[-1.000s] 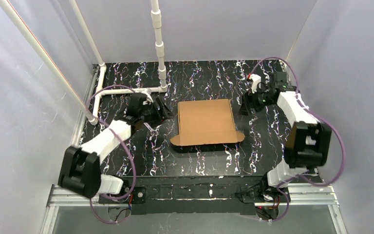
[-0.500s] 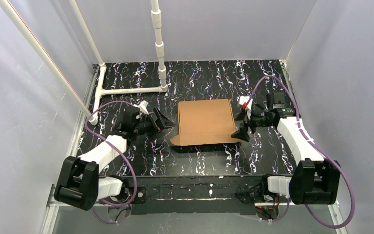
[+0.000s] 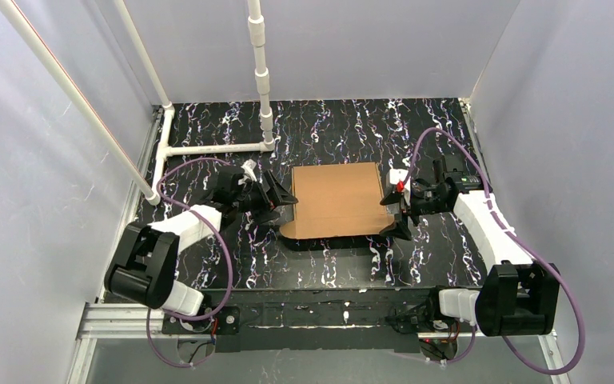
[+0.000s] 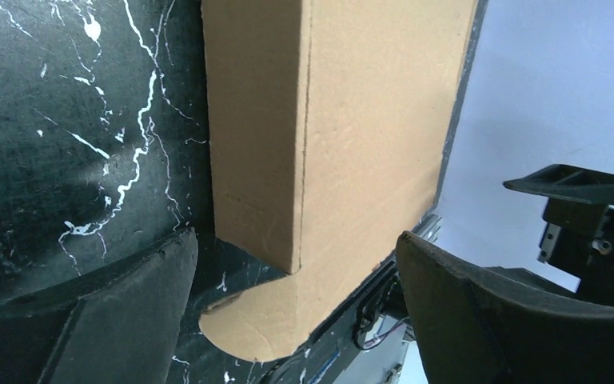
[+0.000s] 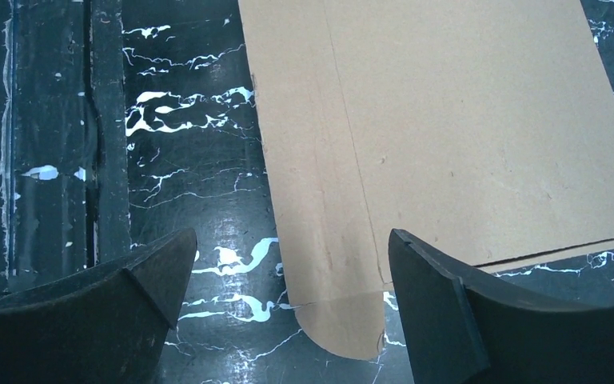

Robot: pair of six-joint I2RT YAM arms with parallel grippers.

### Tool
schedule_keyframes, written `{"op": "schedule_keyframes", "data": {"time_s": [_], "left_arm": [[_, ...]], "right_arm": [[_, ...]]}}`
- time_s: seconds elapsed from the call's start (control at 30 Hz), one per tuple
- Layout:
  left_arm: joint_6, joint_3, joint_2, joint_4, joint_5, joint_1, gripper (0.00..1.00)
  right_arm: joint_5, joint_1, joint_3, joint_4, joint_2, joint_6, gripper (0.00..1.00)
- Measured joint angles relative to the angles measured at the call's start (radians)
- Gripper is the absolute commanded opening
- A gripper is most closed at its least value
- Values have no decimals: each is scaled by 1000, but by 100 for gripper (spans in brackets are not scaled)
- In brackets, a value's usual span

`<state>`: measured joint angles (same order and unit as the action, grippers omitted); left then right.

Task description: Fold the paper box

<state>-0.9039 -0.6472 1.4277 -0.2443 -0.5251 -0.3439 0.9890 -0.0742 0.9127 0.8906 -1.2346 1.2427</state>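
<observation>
The paper box (image 3: 337, 200) is plain brown cardboard and lies closed and flat in the middle of the black marbled table. Rounded tabs stick out at its two near corners. My left gripper (image 3: 282, 198) is open at the box's left near corner. In the left wrist view its jaws straddle the box (image 4: 352, 120) side wall and rounded tab (image 4: 264, 320) without touching. My right gripper (image 3: 395, 213) is open at the right near corner. In the right wrist view the box (image 5: 464, 120) edge and its tab (image 5: 340, 324) lie between the black fingers (image 5: 448, 312).
A white pipe frame (image 3: 216, 148) lies on the table at the back left, and a vertical pipe (image 3: 262, 72) rises behind the box. Grey walls close in three sides. A metal rail (image 3: 312, 320) runs along the near edge.
Both arms moved in toward the box. The left gripper opened wider and reached the left near corner. The right gripper came forward from the back right to the right near corner.
</observation>
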Motion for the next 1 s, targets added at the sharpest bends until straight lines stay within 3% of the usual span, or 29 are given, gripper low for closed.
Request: {"op": "schedule_keyframes", "data": {"time_s": [0.2, 0.5, 1.0], "left_arm": [[17, -6, 12, 0, 48, -34, 93], [32, 50, -135, -4, 121, -34, 98], [45, 52, -234, 52, -8, 34, 98]], "right_arm": [[-3, 33, 0, 3, 40, -50, 98], [13, 235, -18, 99, 61, -4, 98], [6, 518, -19, 254, 61, 69, 98]]}}
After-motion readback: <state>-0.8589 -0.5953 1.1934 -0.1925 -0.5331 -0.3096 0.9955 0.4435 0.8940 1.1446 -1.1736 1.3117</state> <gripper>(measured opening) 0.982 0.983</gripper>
